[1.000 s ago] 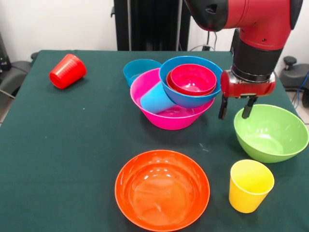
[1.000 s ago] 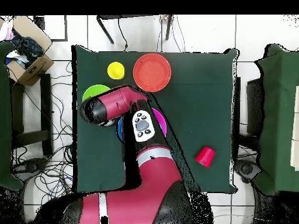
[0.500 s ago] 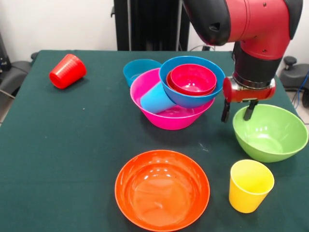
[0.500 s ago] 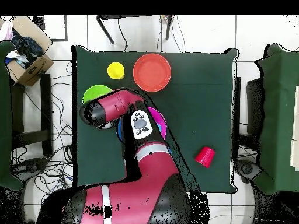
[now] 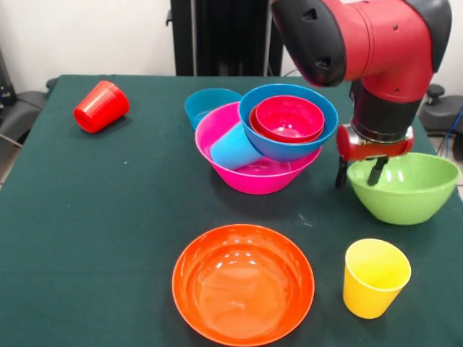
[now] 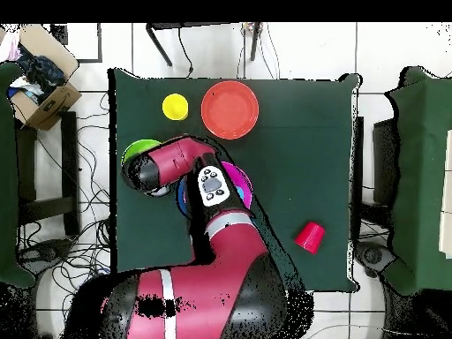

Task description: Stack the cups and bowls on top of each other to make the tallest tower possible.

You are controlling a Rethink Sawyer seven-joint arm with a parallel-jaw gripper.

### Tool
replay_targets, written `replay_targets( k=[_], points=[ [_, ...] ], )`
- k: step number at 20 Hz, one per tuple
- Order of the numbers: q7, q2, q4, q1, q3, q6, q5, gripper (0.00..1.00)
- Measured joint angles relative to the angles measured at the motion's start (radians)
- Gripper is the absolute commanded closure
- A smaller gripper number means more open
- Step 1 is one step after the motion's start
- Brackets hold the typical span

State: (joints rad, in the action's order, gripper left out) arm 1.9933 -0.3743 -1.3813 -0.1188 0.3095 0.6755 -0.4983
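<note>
Front view: the red and black arm (image 5: 376,50) comes down at the upper right of the frame, and its tool (image 5: 359,172) sits at the left rim of the large green bowl (image 5: 405,189), 1 dark finger (image 5: 341,173) outside the wall and the other (image 5: 375,170) inside it. The fingers straddle the rim fully open; the bowl looks tipped, its near side raised, but the tool does not grip that rim.

The tower (image 5: 268,144) stands at upper centre: the large pink bowl (image 5: 249,173) on the green counter (image 5: 94,217) holds the light blue cup (image 5: 235,147) lying on its side at the left, and the large blue bowl (image 5: 289,148) leaning over it. Inside the blue bowl sit the small orange bowl (image 5: 255,124) and, nested in it, the small red bowl (image 5: 289,118). The small blue bowl (image 5: 210,103) touches the pink bowl from behind, at its upper left. The red cup (image 5: 101,106) lies on its side at the upper left. The large orange bowl (image 5: 243,283) stands upright at lower centre, and the yellow cup (image 5: 375,277) stands upright at the lower right, below the green bowl.

Overhead view: the arm (image 6: 190,265) covers most of the tower; only slivers of the pink, blue and green bowls (image 6: 138,148) show beside it. The yellow cup (image 6: 175,107) and orange bowl (image 6: 229,109) lie near the top edge of the counter (image 6: 300,132), the red cup (image 6: 310,237) at the lower right. The tool is hidden here.
</note>
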Motion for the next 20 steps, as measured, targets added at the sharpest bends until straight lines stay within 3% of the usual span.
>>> replay_targets(
  k=[6, 7, 20],
  points=[
    [0.000, -0.004, -0.029, -0.009, 0.006, -0.040, -0.036, 0.00],
    [0.000, -0.018, -0.049, -0.012, 0.009, -0.054, -0.042, 1.00],
    [0.000, -0.150, -0.114, -0.011, 0.021, -0.053, -0.043, 1.00]
  ],
)
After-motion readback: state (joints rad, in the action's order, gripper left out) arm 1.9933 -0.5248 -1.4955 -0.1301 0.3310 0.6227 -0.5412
